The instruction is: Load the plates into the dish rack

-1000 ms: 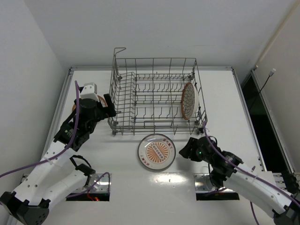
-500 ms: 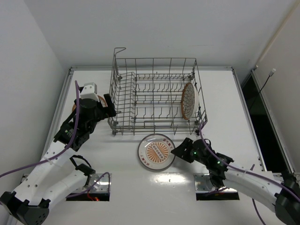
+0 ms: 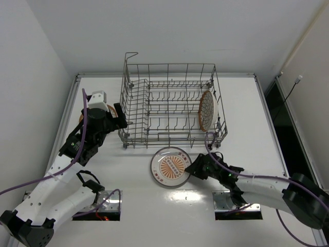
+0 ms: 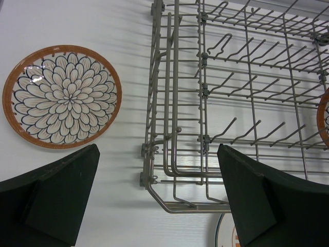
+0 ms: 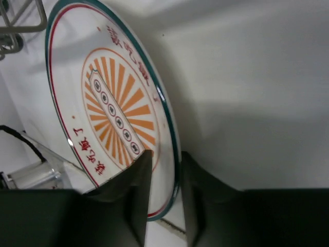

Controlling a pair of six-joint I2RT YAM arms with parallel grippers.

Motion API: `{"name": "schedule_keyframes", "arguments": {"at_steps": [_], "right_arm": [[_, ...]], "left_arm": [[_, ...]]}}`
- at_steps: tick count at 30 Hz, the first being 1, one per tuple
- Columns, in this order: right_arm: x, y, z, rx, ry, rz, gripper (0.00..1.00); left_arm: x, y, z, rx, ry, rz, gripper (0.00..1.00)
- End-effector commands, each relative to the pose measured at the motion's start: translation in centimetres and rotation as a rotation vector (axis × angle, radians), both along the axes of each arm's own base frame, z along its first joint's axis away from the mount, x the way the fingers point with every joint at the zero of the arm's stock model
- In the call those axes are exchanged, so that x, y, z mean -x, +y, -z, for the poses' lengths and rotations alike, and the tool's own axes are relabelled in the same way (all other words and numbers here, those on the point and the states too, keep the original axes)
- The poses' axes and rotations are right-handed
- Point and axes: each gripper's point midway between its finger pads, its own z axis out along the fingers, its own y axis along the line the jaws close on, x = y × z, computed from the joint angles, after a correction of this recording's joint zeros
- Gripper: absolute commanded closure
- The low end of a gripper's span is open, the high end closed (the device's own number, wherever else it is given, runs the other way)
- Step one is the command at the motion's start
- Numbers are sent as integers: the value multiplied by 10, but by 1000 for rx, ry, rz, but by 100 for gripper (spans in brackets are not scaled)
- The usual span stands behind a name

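The grey wire dish rack (image 3: pixel 154 135) stands at the table's back centre and shows in the left wrist view (image 4: pixel 172 170). A lattice plate (image 3: pixel 207 110) stands upright at its right end. A sunburst plate (image 3: pixel 169 167) lies on the table in front of the rack. My right gripper (image 3: pixel 192 167) is shut on that plate's right rim, one finger over the plate (image 5: pixel 113 103) and one outside the rim. My left gripper (image 3: pixel 117 119) is open and empty, hovering by the rack's left front corner (image 4: pixel 157 147). A flower-patterned plate (image 4: pixel 62 96) lies flat left of the rack.
White walls close in on the left and back. A raised table edge (image 3: pixel 69 108) runs along the left side, with a dark gap (image 3: pixel 280 118) past the right edge. A tall wire loop (image 3: pixel 131 54) rises at the rack's back left corner.
My right gripper has moved left along the table to the sunburst plate's right rim and closed round it. The plate has shifted slightly left. My left arm has not moved.
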Motion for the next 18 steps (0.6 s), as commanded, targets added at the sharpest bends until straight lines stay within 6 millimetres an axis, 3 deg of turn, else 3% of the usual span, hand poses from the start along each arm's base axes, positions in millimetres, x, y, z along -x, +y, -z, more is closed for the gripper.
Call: {"name": "schedule_keyframes", "arguments": {"at_steps": [1,2,4,7,11,12,13,15,16,17,18], "right_arm": [[10,-7,19,13,21,1,81],[9,-8,20,17,16,8,90],[11,-6,20,12,21,2,99],[18,-12,25,41,27,-3,100],[15,-24,13,107,-5,15,100],[10,-20,-3,104,-32,10,100],[19,-36,2,193,-6,-4,100],[8,-36,-35,177,-82,9,100],[14,-52,-34,257,-76,-2,100],[14,-55,-43,267,-89,-5,100],[12,-53,-67,234,-132,-8,100]], "left_arm": [[-1,-3,-21,24,-47,9,0],[-1,-3,-21,24,-47,9,0],[-1,-3,-21,24,-47,9,0],[-1,-3,-21,24,-47,9,0],[-1,-3,-21,24,-47,9,0],[-1,-3,-21,24,-47,9,0],[-1,-3,-21,24,-47,9,0],[-1,-3,-21,24,-47,9,0],[-1,-3,-21,24,-47,9,0],[-1,-3,-21,24,-47,9,0],[-1,-3,-21,24,-47,9,0]]}}
